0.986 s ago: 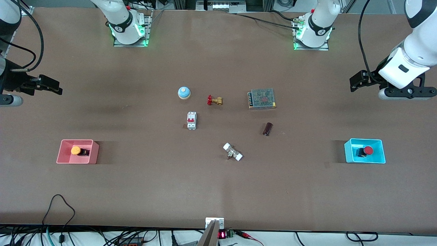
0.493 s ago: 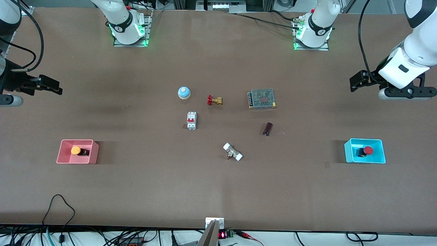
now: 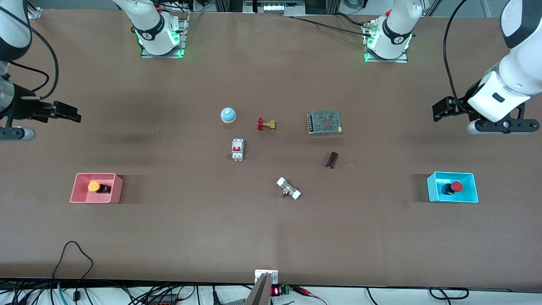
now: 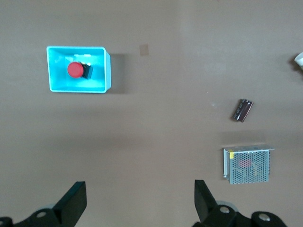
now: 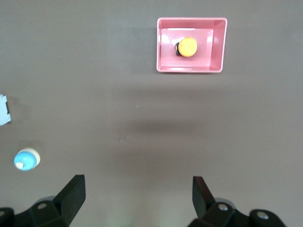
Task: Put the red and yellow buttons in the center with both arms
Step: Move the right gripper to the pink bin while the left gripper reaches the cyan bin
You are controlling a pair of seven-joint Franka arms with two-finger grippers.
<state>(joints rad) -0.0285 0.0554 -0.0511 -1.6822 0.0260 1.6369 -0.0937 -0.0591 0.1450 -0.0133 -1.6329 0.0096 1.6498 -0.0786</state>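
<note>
Both arms have dipped slightly; left tool (image 4: 137, 203) and right tool (image 5: 137, 201) gape empty above bare table.

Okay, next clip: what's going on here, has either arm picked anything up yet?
Nothing is held yet. The yellow button sits in the pink bin toward the right arm's end of the table, and the red button sits in the cyan bin toward the left arm's end. The right gripper and left gripper both hang open and empty over bare tabletop, each short of its bin. The table's center has no button on it.
</note>
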